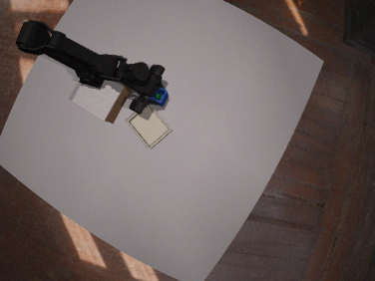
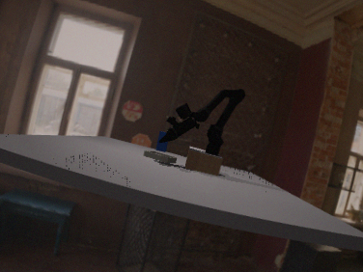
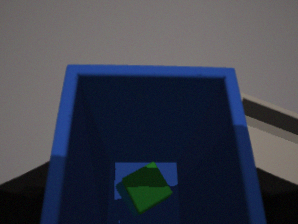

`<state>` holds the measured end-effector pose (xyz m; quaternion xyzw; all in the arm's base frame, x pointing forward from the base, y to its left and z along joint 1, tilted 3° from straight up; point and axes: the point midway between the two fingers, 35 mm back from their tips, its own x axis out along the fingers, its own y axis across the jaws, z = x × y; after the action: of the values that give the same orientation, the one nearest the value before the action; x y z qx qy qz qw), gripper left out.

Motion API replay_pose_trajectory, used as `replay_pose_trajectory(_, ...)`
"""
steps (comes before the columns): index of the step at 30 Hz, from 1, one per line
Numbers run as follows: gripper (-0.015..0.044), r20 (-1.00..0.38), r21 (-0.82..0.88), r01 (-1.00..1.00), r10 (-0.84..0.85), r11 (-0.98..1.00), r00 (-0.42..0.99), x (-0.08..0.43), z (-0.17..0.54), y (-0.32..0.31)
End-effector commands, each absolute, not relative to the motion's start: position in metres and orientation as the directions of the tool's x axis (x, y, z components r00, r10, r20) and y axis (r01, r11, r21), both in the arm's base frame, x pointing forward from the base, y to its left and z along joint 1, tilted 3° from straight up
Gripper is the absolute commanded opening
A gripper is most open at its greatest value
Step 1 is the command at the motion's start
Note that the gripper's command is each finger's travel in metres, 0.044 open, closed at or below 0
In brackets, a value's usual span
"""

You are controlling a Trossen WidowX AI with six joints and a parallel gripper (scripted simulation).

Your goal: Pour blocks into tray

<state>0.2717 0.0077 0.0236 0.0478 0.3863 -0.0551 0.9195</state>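
Blue square cup, upright, is pinched in the tool above the table, near the shallow cream tray. Green block material shows inside, at the cup's bottom.

Cup plain blue, block green. Tray pale beige in top view. Worktop light grey. Arm black.
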Motion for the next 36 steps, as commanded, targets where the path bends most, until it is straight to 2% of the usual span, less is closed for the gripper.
replay_pose_trajectory(1,0.0,-0.71,0.046,0.168,-0.086,0.985,0.699,0.279,0.026,-0.007)
replay_pose_trajectory(31,0.0,-0.707,0.04,0.379,-0.243,0.924,0.665,0.285,0.026,-0.117)
replay_pose_trajectory(36,0.0,-0.706,0.039,0.384,-0.246,0.923,0.664,0.284,0.026,-0.12)
